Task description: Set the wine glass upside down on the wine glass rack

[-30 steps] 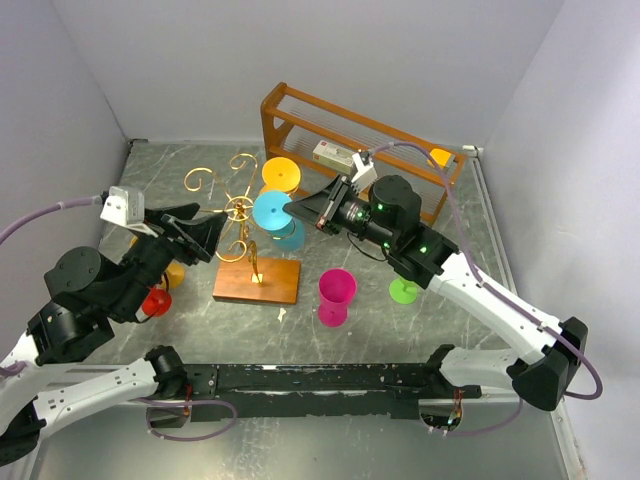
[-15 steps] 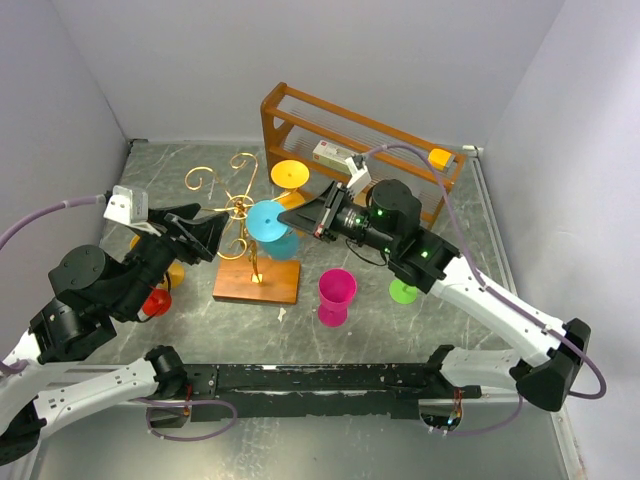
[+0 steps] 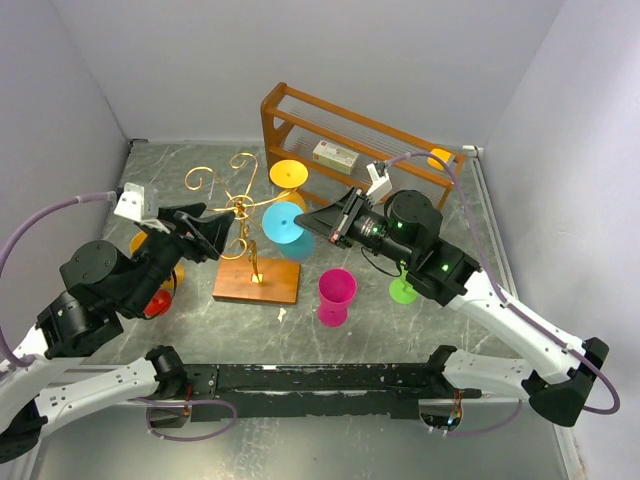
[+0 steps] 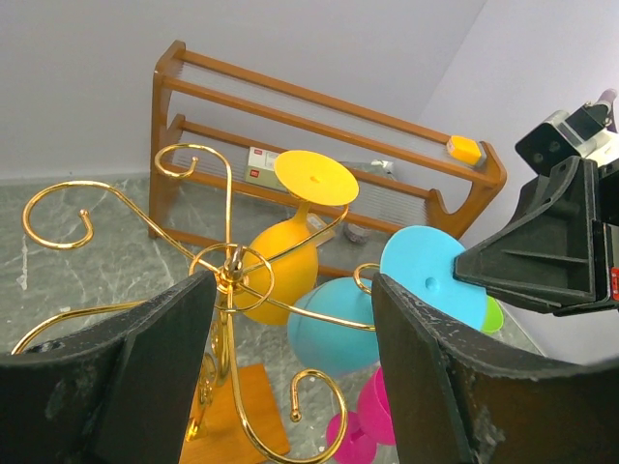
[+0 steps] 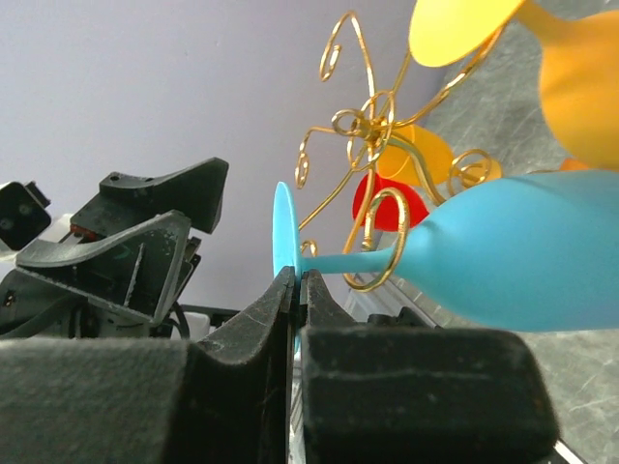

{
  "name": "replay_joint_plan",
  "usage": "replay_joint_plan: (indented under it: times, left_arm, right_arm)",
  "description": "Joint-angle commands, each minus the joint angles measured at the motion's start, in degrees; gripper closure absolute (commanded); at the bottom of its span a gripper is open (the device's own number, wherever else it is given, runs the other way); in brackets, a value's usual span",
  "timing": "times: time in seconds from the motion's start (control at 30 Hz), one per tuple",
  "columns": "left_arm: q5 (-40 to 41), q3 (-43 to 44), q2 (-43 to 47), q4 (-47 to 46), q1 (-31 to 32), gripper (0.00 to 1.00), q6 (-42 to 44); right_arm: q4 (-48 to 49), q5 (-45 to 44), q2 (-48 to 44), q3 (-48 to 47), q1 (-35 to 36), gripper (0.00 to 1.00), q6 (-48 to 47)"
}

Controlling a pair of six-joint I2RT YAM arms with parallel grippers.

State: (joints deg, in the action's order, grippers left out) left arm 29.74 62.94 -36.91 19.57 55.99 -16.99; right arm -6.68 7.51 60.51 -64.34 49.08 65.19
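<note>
Gripping the sky-blue wine glass (image 5: 503,261) by its flat foot in the right hand (image 5: 295,285), bowl tipped downward ahead, stem crossing a curl of the gold wine glass rack (image 3: 240,207), with left hand (image 3: 218,232) released opposite.

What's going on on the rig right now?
The right gripper is shut on the foot of the blue wine glass, holding it bowl-down with its stem at one of the curled arms of the gold wine glass rack. It has not let go. A yellow glass already hangs upside down on the rack. The left gripper is open and empty, hovering on the rack's other side. A pink glass stands upright nearby.
</note>
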Motion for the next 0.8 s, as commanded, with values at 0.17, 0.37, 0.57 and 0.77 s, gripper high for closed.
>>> replay_joint_plan:
  times: [0.17, 0.37, 0.57, 0.77]
  left_arm:
    - [-0.29, 0.1, -0.37, -0.95, 0.18, 0.24, -0.12]
    - [-0.19, -0.24, 0.63, -0.77, 0.18, 0.24, -0.38]
    - [-0.08, -0.41, 1.39, -0.42, 0.18, 0.24, -0.71]
    - [-0.17, -0.51, 1.83, -0.15, 0.18, 0.24, -0.93]
  right_arm:
    - [-1.8, -6.28, -0.4, -0.19, 0.19, 1.0, -3.16]
    - [-2.18, -7.99, 1.49, -1.99, 0.14, 1.0, -4.79]
    - [-3.07, -9.88, 3.46, -3.96, 0.18, 1.0, -6.5]
    - [-2.75, -10.13, 4.32, -4.22, 0.05, 0.91, -6.88]
